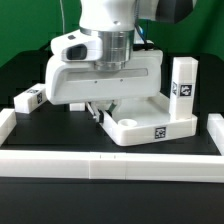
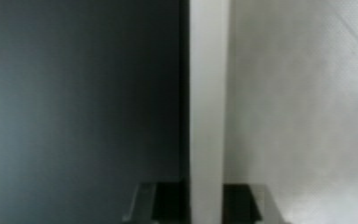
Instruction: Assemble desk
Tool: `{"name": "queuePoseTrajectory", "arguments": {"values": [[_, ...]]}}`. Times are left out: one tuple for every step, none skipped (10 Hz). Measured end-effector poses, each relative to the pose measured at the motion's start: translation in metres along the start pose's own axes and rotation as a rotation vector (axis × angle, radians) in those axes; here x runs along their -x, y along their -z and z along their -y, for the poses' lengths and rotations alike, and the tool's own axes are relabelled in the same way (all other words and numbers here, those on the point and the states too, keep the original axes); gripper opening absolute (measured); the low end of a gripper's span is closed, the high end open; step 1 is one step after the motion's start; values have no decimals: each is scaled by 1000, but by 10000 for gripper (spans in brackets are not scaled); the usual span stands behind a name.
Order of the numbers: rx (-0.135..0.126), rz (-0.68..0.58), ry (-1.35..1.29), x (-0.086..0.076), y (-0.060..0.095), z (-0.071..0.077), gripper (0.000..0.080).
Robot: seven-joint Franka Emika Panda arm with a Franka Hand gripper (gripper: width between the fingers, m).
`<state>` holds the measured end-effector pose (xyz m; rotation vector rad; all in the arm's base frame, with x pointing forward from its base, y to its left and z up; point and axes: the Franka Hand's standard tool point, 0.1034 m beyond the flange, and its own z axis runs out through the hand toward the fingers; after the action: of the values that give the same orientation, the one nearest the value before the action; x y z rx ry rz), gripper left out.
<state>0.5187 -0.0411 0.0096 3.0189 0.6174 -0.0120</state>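
The white tray-like tabletop (image 1: 150,122) lies in the middle of the black table, with a square tag on its front wall. My gripper (image 1: 97,111) reaches down at the tabletop's edge on the exterior view's left. In the wrist view a thin white wall of the tabletop (image 2: 208,90) runs straight between my two dark fingers (image 2: 160,205), and my gripper (image 2: 204,203) is shut on it. One tagged block leg (image 1: 182,88) stands upright at the tabletop's near corner on the exterior view's right. Another leg (image 1: 28,99) lies flat to the left.
The long white border rail (image 1: 100,166) runs along the front. Its side pieces (image 1: 215,132) rise at both ends. The arm's wide white hand (image 1: 100,75) hides the back part of the tabletop.
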Motion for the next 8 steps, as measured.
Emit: {"name": "queuePoseTrajectory", "arguments": {"values": [[5, 1, 96, -11, 2, 2, 64], [-2, 4, 162, -19, 5, 0, 64], [0, 0, 176, -19, 7, -2, 63], [5, 4, 252, -18, 6, -4, 63], [9, 8, 322, -17, 6, -5, 63], [11, 11, 376, -17, 6, -6, 63], [16, 15, 431, -18, 6, -6, 63], [26, 13, 525, -28, 7, -2, 63]]}}
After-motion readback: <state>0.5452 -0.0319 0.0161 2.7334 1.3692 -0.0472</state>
